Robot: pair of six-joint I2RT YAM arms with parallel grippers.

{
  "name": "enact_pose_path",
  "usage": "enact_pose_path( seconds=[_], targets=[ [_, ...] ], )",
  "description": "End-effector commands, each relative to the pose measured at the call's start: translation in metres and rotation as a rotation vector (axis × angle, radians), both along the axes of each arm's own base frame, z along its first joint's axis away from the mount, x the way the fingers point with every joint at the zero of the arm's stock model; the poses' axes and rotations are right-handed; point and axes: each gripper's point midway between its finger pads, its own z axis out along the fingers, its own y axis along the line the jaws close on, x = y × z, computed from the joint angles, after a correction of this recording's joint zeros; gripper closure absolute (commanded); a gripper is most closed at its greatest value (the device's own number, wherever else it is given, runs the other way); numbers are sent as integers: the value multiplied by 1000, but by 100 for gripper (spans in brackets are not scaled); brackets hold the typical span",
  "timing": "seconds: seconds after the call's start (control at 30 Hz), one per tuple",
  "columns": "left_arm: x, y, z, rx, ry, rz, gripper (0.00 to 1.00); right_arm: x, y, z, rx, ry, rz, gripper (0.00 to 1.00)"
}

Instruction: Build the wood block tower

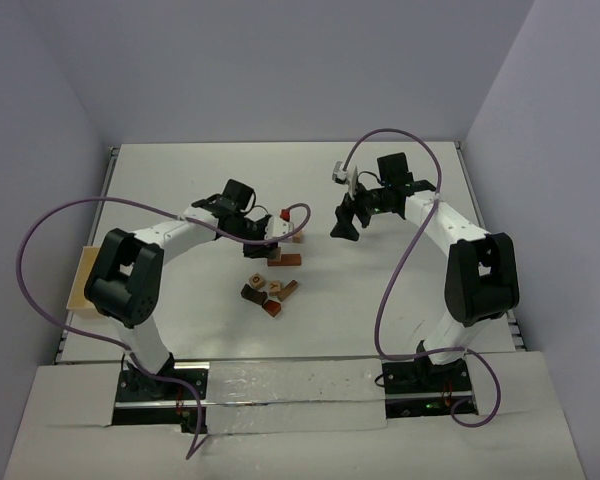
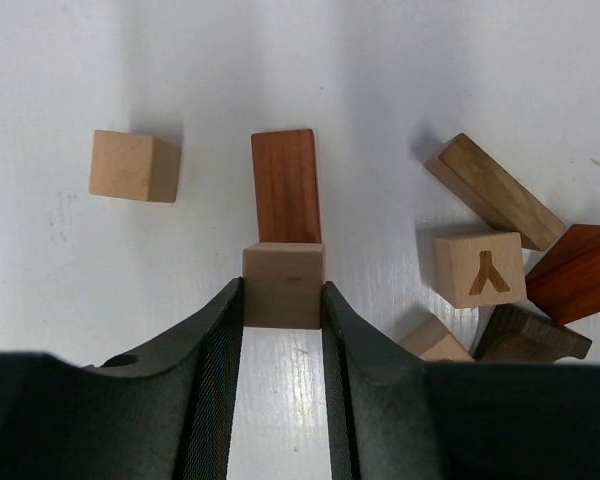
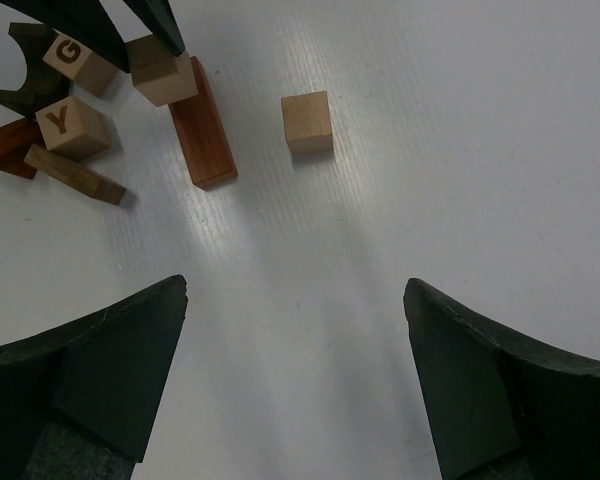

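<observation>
A white ribbed table [image 1: 180, 180] stands between pale grey walls [image 1: 280, 60]. At its centre the left gripper [image 2: 283, 300] clamps a tan cube [image 2: 283, 280] at the reddish-brown plank [image 2: 286, 185]. The loose blocks [image 1: 268, 292] lie at six o'clock. The right gripper [image 3: 295, 290] hangs spread wide, holding nothing.

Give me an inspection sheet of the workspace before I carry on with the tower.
Surface: white table, no spills seen.
Job's things: tan cube at one end of a flat reddish-brown plank; spare tan cube apart beside it; loose pile including lettered cubes.
Clutter: pale tray at the table's left edge.
End effectors: left end effector shut on the tan cube; right end effector open, empty, above bare table.
Cables: purple cables loop off both arms.
Surroundings: plain walls; nothing else seen.
</observation>
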Motion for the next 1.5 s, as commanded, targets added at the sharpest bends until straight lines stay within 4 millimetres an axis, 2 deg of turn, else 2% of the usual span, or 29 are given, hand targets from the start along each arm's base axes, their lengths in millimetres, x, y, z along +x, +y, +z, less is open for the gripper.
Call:
enact_pose_path(
  seconds=[0.0,0.4,0.67,1.23,1.47],
  targets=[
    [12,-13,10,-20,-35,2,79,2,1,16,28,-49,13,4],
    [15,-14,-1,7,-38,38,75,1,-2,9,21,-31,18,4],
    [21,-15,4,-8,-52,81,75,-2,-1,7,26,-14,29,4],
    [4,-15,8,-9,-29,94,75,1,-2,7,25,-6,32,4],
    [3,-10,1,6,-40,105,74,1,0,8,32,3,36,4]
  ],
)
